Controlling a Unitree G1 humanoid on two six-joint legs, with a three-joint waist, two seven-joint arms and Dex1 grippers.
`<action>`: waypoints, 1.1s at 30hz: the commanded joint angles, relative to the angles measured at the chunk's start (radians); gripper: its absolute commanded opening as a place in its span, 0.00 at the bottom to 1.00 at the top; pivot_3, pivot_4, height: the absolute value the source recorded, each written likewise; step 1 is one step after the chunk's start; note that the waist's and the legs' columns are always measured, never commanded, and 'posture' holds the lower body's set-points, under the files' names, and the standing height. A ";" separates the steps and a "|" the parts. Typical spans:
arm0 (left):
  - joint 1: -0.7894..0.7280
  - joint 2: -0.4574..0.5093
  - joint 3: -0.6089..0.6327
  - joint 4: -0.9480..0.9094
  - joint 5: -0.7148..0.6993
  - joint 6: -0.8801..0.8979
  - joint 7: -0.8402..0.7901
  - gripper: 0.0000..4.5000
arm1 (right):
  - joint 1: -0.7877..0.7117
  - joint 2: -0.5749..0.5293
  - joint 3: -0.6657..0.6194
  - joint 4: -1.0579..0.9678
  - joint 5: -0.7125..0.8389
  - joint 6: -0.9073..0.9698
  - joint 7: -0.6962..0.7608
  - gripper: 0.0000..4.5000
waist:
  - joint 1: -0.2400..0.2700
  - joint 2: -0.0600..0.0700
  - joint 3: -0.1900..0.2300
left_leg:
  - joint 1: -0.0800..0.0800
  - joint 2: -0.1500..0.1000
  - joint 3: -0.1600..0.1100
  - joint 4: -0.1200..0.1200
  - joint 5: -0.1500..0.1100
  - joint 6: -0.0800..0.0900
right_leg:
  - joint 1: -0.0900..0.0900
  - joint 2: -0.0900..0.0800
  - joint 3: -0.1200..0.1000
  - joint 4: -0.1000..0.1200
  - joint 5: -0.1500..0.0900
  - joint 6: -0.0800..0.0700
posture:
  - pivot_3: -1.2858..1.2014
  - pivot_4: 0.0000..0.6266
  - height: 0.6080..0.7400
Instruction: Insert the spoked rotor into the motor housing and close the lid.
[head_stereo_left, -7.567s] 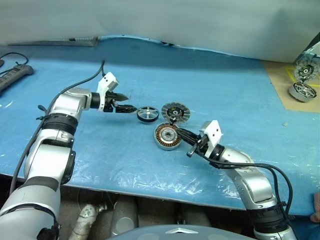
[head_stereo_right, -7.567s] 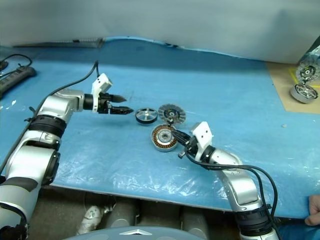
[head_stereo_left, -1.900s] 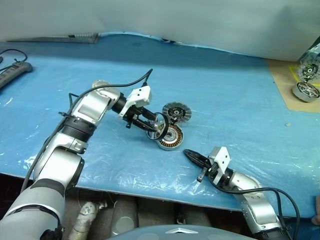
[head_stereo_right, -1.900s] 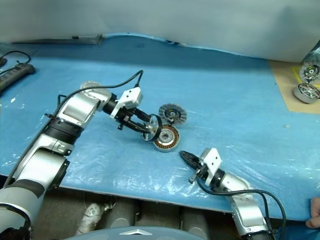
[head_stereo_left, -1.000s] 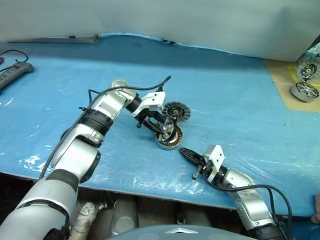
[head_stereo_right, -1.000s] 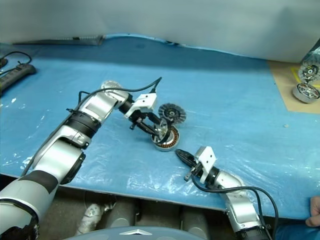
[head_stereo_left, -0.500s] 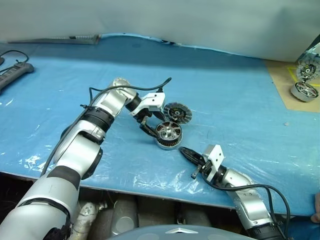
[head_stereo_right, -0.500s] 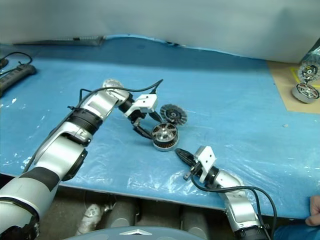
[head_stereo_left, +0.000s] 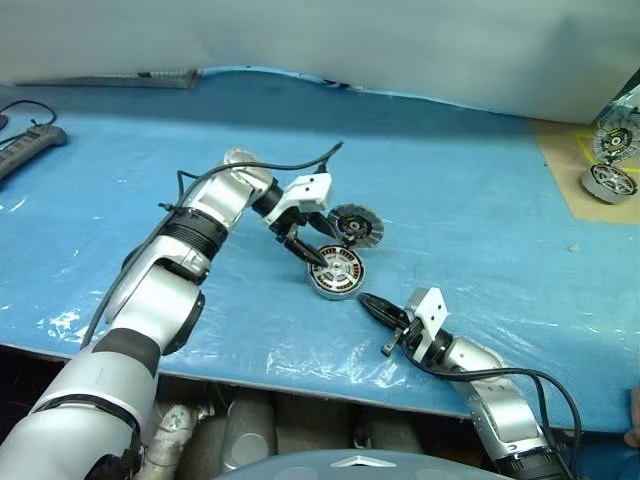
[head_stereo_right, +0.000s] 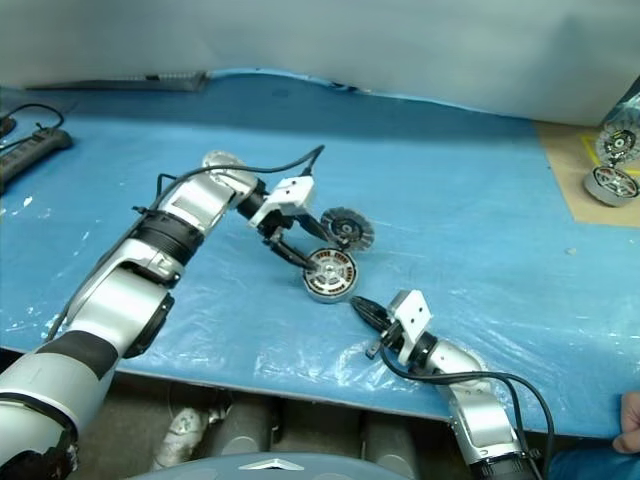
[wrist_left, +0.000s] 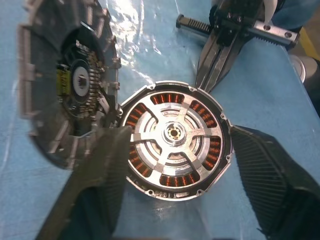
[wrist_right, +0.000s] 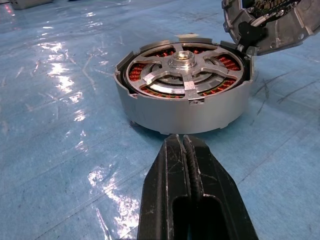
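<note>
The motor housing (head_stereo_left: 337, 272) sits on the blue sheet with its copper windings showing. The spoked rotor (wrist_left: 175, 134) lies flat inside it, its spokes around the centre hub. My left gripper (head_stereo_left: 312, 245) is open just above the housing, its fingers (wrist_left: 95, 180) either side of the housing and holding nothing. The lid (head_stereo_left: 354, 224) rests striped face up right behind the housing, its edge close to the rim. My right gripper (head_stereo_left: 372, 305) is shut and empty, its tip pointing at the housing's near wall (wrist_right: 185, 117) with a small gap.
A second motor (head_stereo_left: 608, 180) and another striped disc (head_stereo_left: 612, 140) stand on a brown board at the far right. A power strip (head_stereo_left: 30, 150) lies at the far left. A person's hand (head_stereo_left: 632, 430) shows at the bottom right corner.
The left gripper let go of the rotor, which went from tilted over the housing to lying flat inside it. The gripper opened and stays above the housing. The right arm moved down and a little sideways.
</note>
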 joint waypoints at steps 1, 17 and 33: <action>0.049 0.039 0.082 -0.112 -0.065 0.062 0.011 0.48 | -0.006 0.000 -0.023 -0.024 0.017 0.010 -0.017 0.00 | -0.001 0.000 0.000 | 0.000 0.000 0.000 0.000 0.000 0.000 | 0.000 0.000 0.000 0.000 0.000 0.000 | 0.52 0.24 1.00; 0.767 0.026 0.352 -0.838 -0.238 0.107 0.492 0.01 | -0.296 -0.122 -0.204 0.235 0.008 0.070 -0.070 0.00 | -0.005 0.003 -0.001 | -0.001 0.002 0.002 -0.001 0.000 -0.002 | -0.002 0.001 0.000 -0.001 0.000 0.000 | 0.52 0.24 1.00; 1.015 -0.067 0.350 -0.664 -0.199 -0.282 0.671 0.01 | -0.930 -0.075 -0.174 0.886 -0.028 0.001 0.138 0.00 | -0.031 0.004 -0.001 | -0.001 0.002 0.008 0.004 0.001 -0.001 | -0.006 0.002 0.005 0.007 0.000 0.000 | 0.52 0.24 1.00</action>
